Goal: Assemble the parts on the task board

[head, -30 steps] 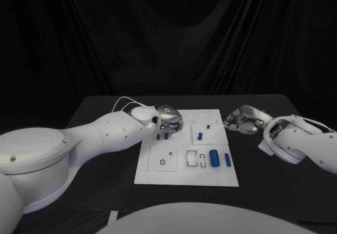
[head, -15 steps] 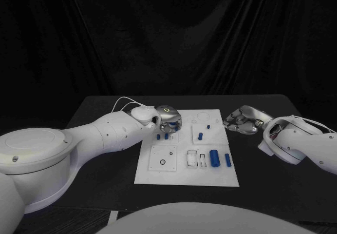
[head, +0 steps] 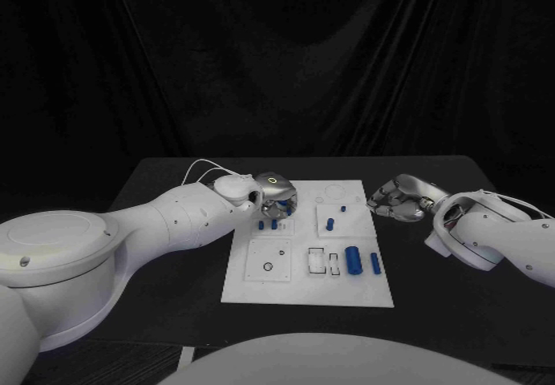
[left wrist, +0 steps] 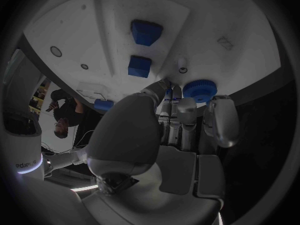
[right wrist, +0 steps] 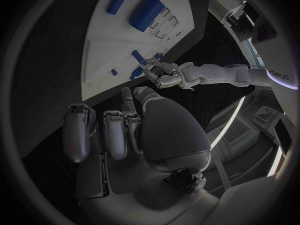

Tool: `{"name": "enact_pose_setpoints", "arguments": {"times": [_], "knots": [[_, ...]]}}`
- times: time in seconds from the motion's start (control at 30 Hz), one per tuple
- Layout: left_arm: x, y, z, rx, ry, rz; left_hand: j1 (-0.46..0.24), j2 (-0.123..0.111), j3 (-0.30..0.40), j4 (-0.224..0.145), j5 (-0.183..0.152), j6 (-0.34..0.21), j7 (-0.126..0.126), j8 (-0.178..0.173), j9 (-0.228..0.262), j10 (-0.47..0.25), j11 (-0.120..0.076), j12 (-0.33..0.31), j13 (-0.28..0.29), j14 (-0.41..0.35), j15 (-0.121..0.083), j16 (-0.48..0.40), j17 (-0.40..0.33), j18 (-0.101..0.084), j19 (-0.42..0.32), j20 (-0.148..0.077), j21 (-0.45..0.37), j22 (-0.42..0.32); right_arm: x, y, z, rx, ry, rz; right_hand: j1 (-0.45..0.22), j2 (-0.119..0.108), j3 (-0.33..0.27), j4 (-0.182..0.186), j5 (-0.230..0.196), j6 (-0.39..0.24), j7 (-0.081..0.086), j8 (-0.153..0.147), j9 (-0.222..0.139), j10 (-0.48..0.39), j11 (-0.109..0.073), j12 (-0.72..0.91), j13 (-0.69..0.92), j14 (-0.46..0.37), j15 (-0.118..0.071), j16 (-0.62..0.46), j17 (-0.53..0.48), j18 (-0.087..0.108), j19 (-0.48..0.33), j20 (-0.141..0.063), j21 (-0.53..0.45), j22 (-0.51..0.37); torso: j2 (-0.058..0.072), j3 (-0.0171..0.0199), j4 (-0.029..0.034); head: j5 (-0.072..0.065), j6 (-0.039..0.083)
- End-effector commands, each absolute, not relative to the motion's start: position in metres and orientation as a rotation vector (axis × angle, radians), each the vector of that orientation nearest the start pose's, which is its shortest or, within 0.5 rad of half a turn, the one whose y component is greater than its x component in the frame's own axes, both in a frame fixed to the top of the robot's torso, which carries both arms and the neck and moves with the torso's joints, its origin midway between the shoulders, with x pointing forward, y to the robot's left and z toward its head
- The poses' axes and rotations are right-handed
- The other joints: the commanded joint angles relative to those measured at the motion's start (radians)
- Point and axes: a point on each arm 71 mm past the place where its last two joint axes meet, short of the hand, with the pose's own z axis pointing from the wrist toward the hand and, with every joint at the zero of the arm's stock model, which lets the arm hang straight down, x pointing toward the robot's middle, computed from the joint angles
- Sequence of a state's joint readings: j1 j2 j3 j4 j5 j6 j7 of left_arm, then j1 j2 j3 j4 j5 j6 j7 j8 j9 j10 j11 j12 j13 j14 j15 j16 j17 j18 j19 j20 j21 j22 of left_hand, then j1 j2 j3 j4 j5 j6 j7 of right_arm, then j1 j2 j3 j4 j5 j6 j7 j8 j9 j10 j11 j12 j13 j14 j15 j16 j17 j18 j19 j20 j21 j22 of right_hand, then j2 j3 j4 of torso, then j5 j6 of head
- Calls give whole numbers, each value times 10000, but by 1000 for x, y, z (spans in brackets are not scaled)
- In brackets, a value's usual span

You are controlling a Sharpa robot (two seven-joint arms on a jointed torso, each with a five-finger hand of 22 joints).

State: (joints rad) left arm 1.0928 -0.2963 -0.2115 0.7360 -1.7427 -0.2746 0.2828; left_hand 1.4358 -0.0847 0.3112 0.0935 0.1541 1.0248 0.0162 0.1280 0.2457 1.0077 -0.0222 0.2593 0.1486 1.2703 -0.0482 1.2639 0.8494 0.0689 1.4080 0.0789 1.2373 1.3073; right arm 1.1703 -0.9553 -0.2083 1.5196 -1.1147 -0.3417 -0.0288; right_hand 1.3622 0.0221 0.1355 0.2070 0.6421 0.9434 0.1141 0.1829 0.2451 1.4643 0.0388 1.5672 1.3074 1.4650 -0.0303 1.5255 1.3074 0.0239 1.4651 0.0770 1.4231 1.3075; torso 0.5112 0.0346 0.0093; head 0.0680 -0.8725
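The black bench (head: 173,305) carries the white task board (head: 303,289) right in the middle. The left hand (head: 277,195) sits over the board's far left corner, fingers curled down close together by a round blue part (left wrist: 200,90); can't tell if it's actually pinching it. The right hand (head: 399,198) hovers just off the board's far right edge, fingers curled in with nothing in them. On the board, a fat blue cylinder (head: 353,260) lies near the right side with a thinner blue bar (head: 374,263) just beside it. Further back a small blue peg (head: 331,224) sits in its square panel, and two small blue blocks (head: 267,225) lie just under the left hand.
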Motion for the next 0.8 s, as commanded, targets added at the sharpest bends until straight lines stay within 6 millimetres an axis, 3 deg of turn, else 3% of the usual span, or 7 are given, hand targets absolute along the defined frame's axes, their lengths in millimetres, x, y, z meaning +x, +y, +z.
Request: {"name": "enact_pose_setpoints", "arguments": {"times": [0.03,0.1,0.4,0.63,0.8], "knots": [[528,116,-325,7859,17424,-5868,44,193,38,-54,100,426,48,232,161,577,-17,203,115,25,-33,-8,25,13,18,3,46,1701,449,-263,-260,1807,19155,6848,27,-28,49,-12,37,67,7,57,19,1065,-30,36,2634,859,-37,-11,1705,152,346,-30,2,2109,1,-1,-2,6,-1],[528,116,-324,7870,17344,-5925,121,238,35,-157,177,731,123,382,256,893,-15,270,171,99,-26,22,68,7,44,1,81,1711,449,-264,-260,1811,19153,6845,27,-28,49,-12,37,67,7,57,19,1065,-30,36,2634,859,-37,-11,1705,152,346,-30,2,2109,2,-1,-2,6,-1],[523,118,-311,7868,16537,-6336,316,290,45,-386,100,953,284,422,357,1301,102,172,205,381,5,77,208,-46,223,-23,363,1788,448,-265,-260,1832,19141,6829,31,-24,55,-16,38,73,5,60,20,1065,-32,36,2634,857,-39,-15,1698,155,342,-31,-7,2106,-4,0,-5,-1,-1],[528,127,-269,7839,15605,-6389,267,240,14,-399,164,1190,296,451,428,1621,98,60,206,517,19,10,160,-70,307,-42,479,1818,448,-266,-261,1846,19167,6815,31,-24,55,-16,38,73,5,60,20,1065,-32,36,2634,857,-39,-15,1698,155,342,-31,-7,2106,-19,2,10,-31,-1],[532,144,-245,7618,15425,-6006,223,226,16,-379,177,1167,273,399,426,1607,78,-68,179,503,19,-66,55,-59,287,-46,423,1802,448,-266,-262,1857,19198,6792,37,-19,64,-23,38,79,2,64,23,1065,-35,36,2634,856,-41,-17,1693,158,337,-32,-18,2102,-35,10,9,-6,-1]]}}
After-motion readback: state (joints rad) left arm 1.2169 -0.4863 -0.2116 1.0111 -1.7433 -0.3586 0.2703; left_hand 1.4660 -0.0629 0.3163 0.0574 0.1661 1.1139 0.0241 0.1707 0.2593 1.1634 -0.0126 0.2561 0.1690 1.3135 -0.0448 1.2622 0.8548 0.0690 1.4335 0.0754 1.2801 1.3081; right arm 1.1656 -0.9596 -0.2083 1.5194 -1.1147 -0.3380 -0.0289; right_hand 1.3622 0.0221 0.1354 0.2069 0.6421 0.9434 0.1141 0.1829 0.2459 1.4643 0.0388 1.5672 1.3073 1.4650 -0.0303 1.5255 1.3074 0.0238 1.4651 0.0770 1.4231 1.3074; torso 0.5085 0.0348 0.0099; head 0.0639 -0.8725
